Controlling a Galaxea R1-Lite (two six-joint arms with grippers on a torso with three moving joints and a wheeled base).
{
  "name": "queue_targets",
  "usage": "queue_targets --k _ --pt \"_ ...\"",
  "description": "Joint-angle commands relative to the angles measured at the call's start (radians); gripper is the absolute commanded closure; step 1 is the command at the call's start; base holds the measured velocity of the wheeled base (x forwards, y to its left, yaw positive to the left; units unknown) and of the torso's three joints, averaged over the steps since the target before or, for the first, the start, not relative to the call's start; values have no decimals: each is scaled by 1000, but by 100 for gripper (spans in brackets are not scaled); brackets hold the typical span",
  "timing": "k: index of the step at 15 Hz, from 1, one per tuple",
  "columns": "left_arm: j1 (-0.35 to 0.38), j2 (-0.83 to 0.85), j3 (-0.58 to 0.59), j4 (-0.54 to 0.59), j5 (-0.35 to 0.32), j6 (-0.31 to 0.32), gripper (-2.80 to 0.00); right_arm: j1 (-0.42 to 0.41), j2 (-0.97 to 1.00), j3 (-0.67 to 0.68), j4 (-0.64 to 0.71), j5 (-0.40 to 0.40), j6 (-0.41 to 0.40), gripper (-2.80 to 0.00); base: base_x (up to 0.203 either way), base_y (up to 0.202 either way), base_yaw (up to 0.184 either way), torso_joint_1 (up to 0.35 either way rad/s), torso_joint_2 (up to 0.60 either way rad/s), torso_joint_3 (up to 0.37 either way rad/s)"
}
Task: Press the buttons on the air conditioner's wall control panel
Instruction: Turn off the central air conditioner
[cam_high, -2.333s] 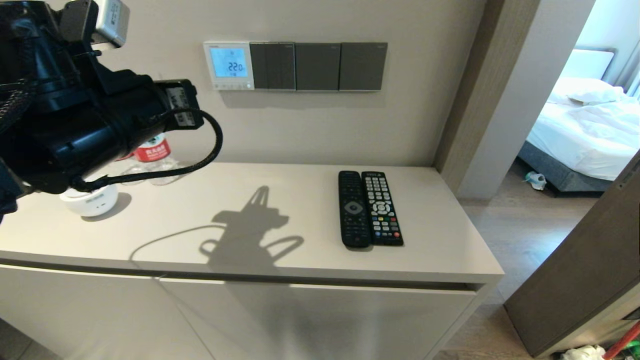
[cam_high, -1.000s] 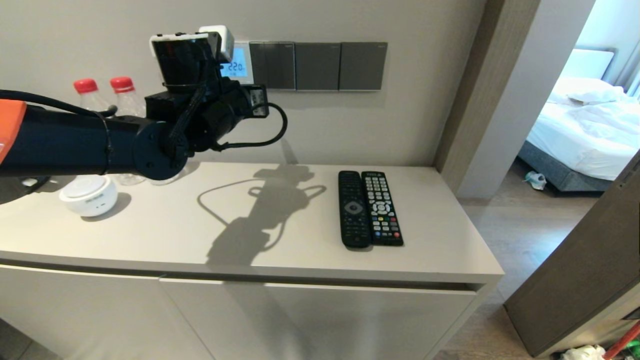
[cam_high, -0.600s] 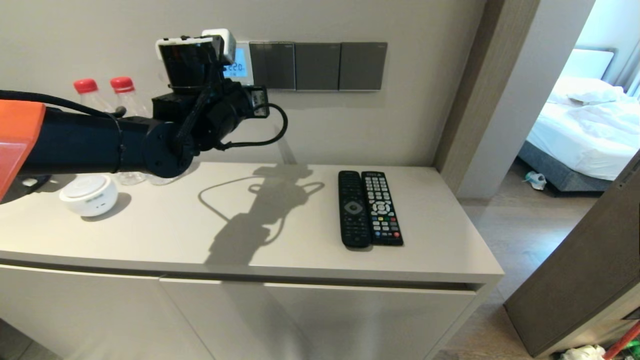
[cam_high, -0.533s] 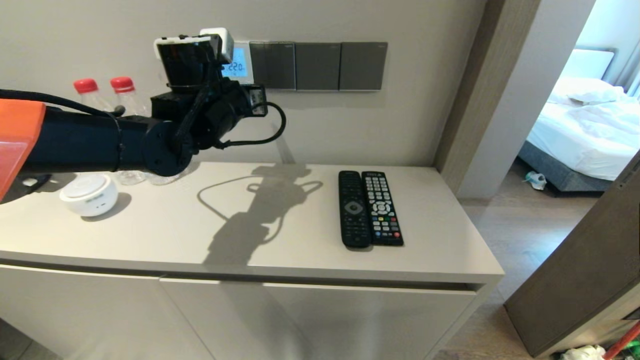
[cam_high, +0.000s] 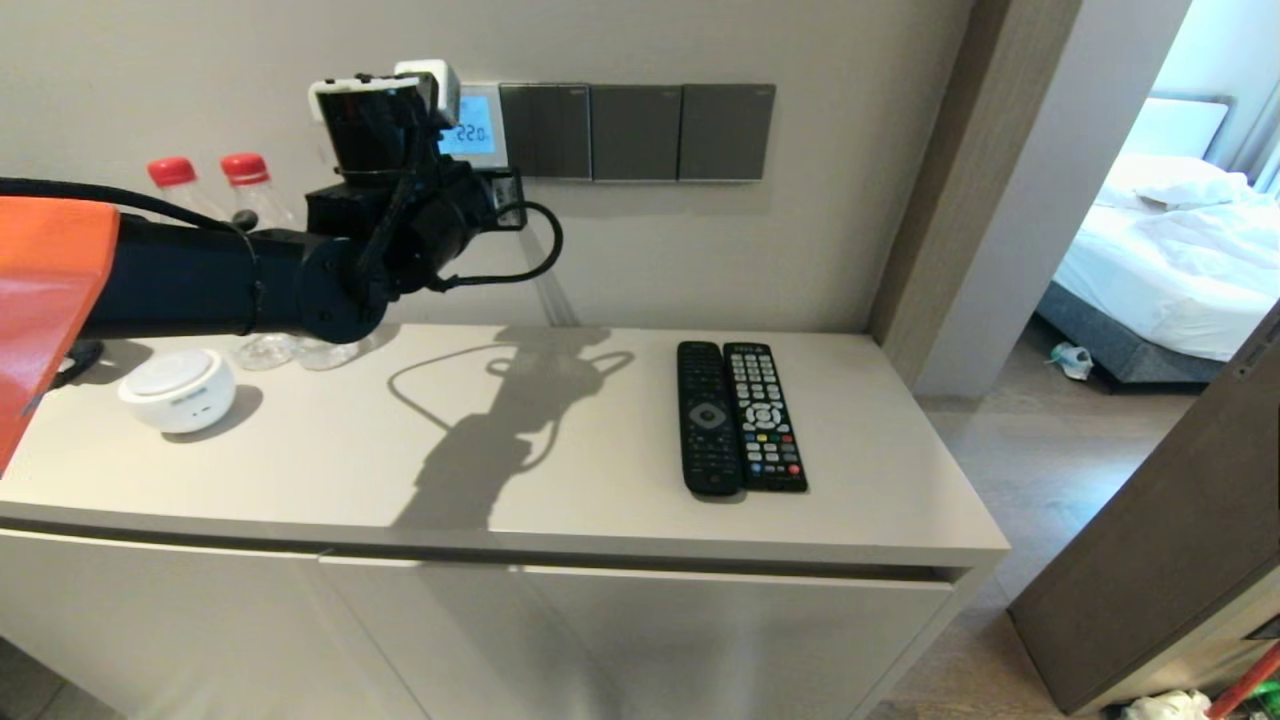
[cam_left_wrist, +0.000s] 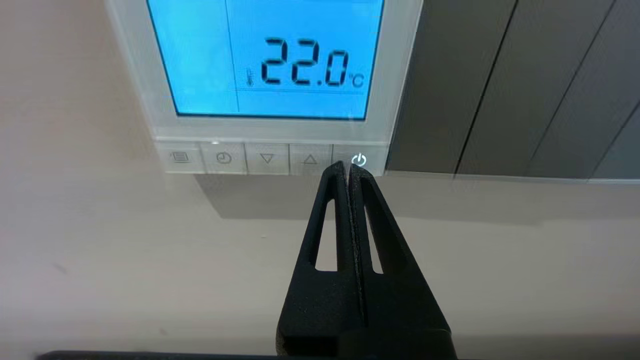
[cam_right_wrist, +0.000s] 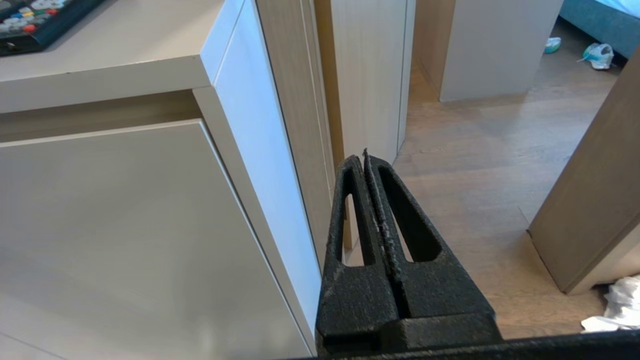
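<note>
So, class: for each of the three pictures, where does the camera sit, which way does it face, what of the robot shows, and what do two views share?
Head view: high on the robot, facing forward and down at the cabinet top; left arm shows.
Left wrist view: behind the shut left gripper, facing the air conditioner's wall control panel, tips at the buttons.
Right wrist view: behind the shut right gripper, parked low, facing the cabinet side and floor.
Shared: head and left wrist views both show the panel.

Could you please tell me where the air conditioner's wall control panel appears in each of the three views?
Head view: air conditioner's wall control panel upper left on the wall, partly hidden by the left arm.
Left wrist view: it fills the upper middle, above the left gripper.
Right wrist view: not in it.
Shared landmark: dark grey switch plates beside it.
</note>
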Motion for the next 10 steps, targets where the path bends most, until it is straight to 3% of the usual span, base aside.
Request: queue_targets --k 1,10 --pt "2 13 -12 -3 2 -1 0 0 -2 0 0 1 0 0 0 0 0 0 0 0" --pt "14 18 -18 1 1 -2 0 0 -2 0 0 0 1 0 0 0 0 0 0 0"
